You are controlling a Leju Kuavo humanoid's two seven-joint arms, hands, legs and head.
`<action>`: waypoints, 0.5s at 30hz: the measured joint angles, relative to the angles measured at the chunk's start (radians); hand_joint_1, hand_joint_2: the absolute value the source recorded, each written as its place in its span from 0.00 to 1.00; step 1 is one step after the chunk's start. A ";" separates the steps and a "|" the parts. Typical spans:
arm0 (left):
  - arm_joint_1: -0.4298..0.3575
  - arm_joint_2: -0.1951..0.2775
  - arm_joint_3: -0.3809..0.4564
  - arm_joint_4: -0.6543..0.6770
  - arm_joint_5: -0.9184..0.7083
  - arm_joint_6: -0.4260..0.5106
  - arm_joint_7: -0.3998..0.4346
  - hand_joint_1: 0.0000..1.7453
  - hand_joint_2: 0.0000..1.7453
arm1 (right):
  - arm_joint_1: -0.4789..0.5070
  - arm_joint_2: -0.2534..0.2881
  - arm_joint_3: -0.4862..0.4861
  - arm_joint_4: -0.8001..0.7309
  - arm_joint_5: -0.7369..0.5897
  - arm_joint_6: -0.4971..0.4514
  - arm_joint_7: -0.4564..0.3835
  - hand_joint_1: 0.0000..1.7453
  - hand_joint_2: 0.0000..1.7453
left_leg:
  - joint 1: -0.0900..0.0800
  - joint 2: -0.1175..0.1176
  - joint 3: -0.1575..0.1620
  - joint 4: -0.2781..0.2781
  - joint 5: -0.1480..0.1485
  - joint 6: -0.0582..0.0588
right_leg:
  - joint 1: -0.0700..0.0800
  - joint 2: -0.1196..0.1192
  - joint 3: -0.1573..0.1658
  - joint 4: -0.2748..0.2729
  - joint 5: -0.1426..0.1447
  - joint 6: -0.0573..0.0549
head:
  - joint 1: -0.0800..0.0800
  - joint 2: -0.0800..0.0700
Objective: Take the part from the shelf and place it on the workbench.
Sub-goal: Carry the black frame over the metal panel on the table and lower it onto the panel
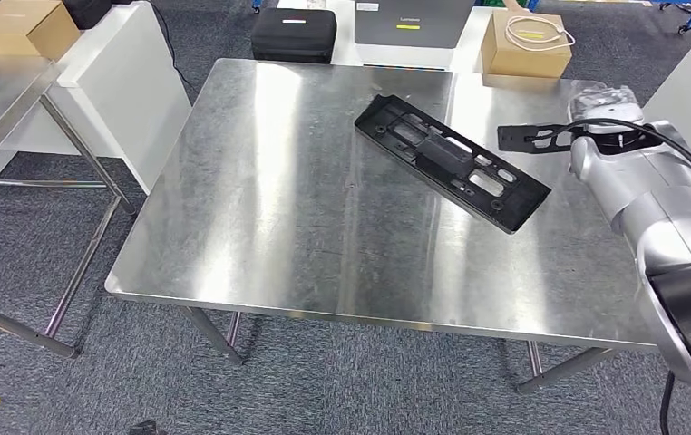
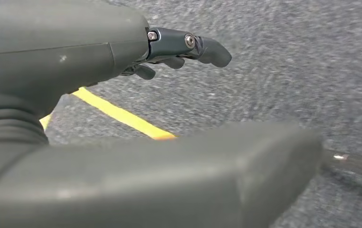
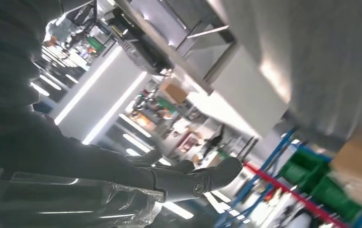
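On the steel workbench, seen from the head, one long black part lies flat; the right hand holds nothing. Over grey carpet, the left hand hangs open, holding nothing. At the right wrist, dark fingers stretch out.

Silver right arm with black cable; dark screw-jointed fingers.

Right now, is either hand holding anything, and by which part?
Right hand holds nothing. Left hand holds nothing.
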 joint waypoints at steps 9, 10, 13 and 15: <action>0.000 -0.001 -0.002 0.000 -0.019 -0.001 0.035 0.00 0.00 | -0.003 -0.022 -0.020 0.000 0.000 -0.055 0.034 0.00 1.00 | 0.001 0.001 0.000 0.000 0.000 0.000 | 0.000 0.000 0.000 0.000 0.000 0.000 | 0.000 0.000; 0.000 -0.001 -0.004 0.000 -0.026 -0.003 0.039 0.00 0.00 | -0.004 -0.025 -0.022 0.000 0.000 -0.069 0.041 0.00 1.00 | 0.000 0.000 -0.001 0.002 -0.001 0.001 | -0.003 -0.001 0.000 -0.001 0.000 0.000 | 0.000 0.000; 0.001 -0.002 -0.011 0.000 -0.041 -0.012 0.048 0.00 0.00 | -0.014 -0.035 -0.031 0.000 0.004 -0.103 0.053 0.00 1.00 | 0.000 -0.001 -0.003 0.006 -0.005 0.014 | -0.012 -0.002 0.004 -0.005 0.001 0.011 | 0.000 0.000; 0.000 -0.004 -0.016 0.000 -0.046 -0.017 0.053 0.00 0.00 | -0.028 -0.042 -0.037 -0.002 0.008 -0.117 0.058 0.00 1.00 | 0.007 0.001 0.010 -0.014 0.004 0.025 | -0.006 -0.002 -0.001 0.001 -0.005 0.016 | 0.000 0.000</action>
